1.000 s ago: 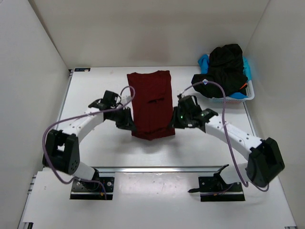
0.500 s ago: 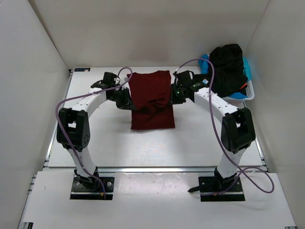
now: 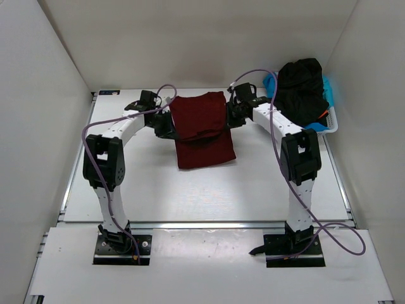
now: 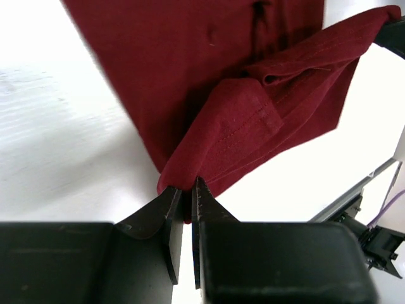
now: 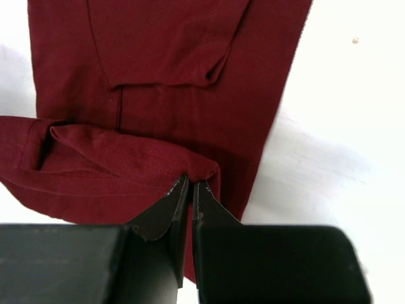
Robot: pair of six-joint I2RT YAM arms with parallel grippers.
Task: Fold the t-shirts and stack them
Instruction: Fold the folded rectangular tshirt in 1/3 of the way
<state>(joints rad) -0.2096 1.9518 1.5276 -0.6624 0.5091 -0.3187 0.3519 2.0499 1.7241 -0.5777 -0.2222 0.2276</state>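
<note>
Red t-shirt (image 3: 202, 152) is out on the counter (image 3: 139, 183), middle to far side, with one end doubled over the rest, so the half fold looks partly done. Left tool (image 4: 186, 190) is nipped down narrow on a bunched bit of the shirt's edge, and right tool (image 5: 188, 187) is closed almost flat on a folded rim of the same shirt on the other side. Both are holding cloth, nothing else.

Stuff I'd worry about from here:

- Both pinches are right at the very edge of the fabric. If one side slides out while the other hangs on, the top layer swings round and the fold lands crooked.
- From above, the top layer and the bottom part already don't line up; the bottom bit sticks out toward the right. Let go like that and you get a lopsided packet that stacks badly.
- The left pinch looks like it has more than one layer in it. Pull on that and the bottom layer could drag along and wrinkle.
- The right arm is close to the basket (image 3: 314, 131), where a black t-shirt (image 3: 300, 88) is heaped on top of a light blue t-shirt (image 3: 271, 82). A wide elbow swing could knock that pile.
</note>
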